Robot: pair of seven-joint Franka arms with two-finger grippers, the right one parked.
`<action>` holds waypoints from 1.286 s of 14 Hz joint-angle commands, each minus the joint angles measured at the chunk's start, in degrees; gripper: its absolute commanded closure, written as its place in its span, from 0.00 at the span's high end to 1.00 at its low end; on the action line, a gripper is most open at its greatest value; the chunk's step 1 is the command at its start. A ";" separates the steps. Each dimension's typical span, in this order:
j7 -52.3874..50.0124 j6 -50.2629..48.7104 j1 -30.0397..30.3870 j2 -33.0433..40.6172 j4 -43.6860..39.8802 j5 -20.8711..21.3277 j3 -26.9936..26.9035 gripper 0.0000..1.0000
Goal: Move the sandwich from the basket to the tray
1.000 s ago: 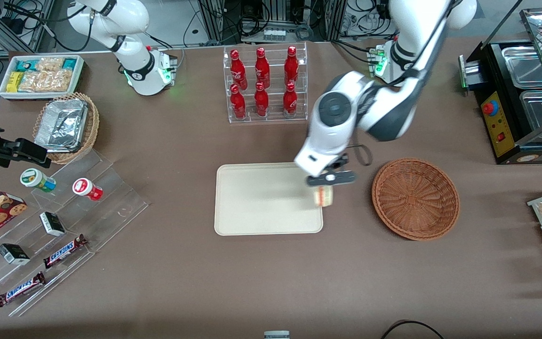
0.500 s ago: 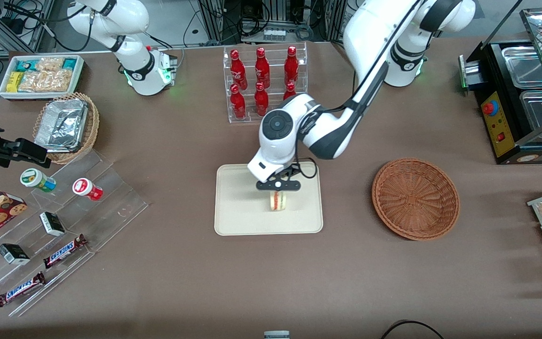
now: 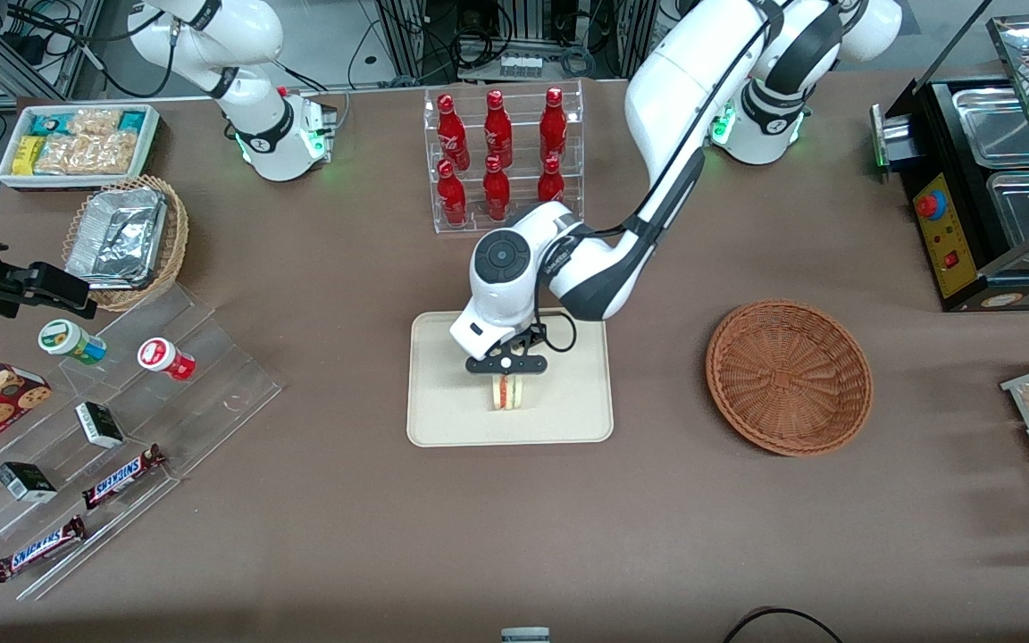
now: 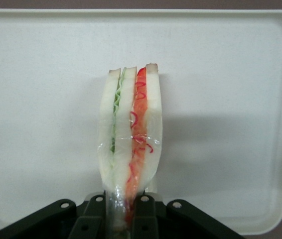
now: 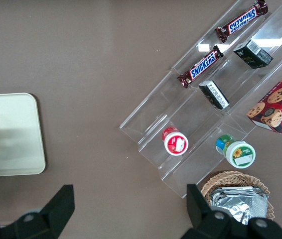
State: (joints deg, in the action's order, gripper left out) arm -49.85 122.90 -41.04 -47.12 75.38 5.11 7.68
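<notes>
My left gripper [image 3: 506, 375] hangs low over the middle of the cream-white tray [image 3: 443, 411], shut on the sandwich [image 3: 506, 393]. The wrapped wedge stands on edge, with pale bread and red and green filling stripes facing the front camera. In the left wrist view the sandwich [image 4: 131, 144] is pinched at its narrow end between the black fingers [image 4: 95, 214] of the gripper [image 4: 121, 211], with the tray [image 4: 41, 99] spread beneath it. I cannot tell whether the sandwich touches the tray. The reddish-brown woven basket [image 3: 789, 376] sits beside the tray, toward the working arm's end, with nothing in it.
A clear rack of red bottles [image 3: 501, 156] stands farther from the front camera than the tray. Toward the parked arm's end lie a clear stepped stand with snack bars and cups [image 3: 112, 429], a tan wicker basket with a foil container [image 3: 126, 237] and a white bin of packets [image 3: 77, 143].
The gripper has carried the sandwich from the tray's basket-side edge to over the tray's middle and lowered it. The basket has not moved.
</notes>
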 commanded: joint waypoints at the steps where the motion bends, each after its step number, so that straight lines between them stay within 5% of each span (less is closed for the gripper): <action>1: -2.97 0.31 -1.15 -1.84 -2.52 1.75 -0.83 0.13; 2: -2.98 0.67 -1.15 -1.75 -2.43 1.66 -0.83 0.36; 3: -2.98 0.67 -1.15 -1.66 -2.43 1.75 -0.83 0.72; 4: -3.06 0.76 -1.15 -1.75 -2.52 1.75 -0.83 0.92; 10: -5.60 0.32 -0.36 2.19 -2.78 1.75 -1.01 0.99; 18: -10.71 -25.13 11.49 23.71 0.47 -0.45 -1.53 0.99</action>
State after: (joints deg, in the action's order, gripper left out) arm -59.48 103.34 -32.25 -29.97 71.91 5.24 5.81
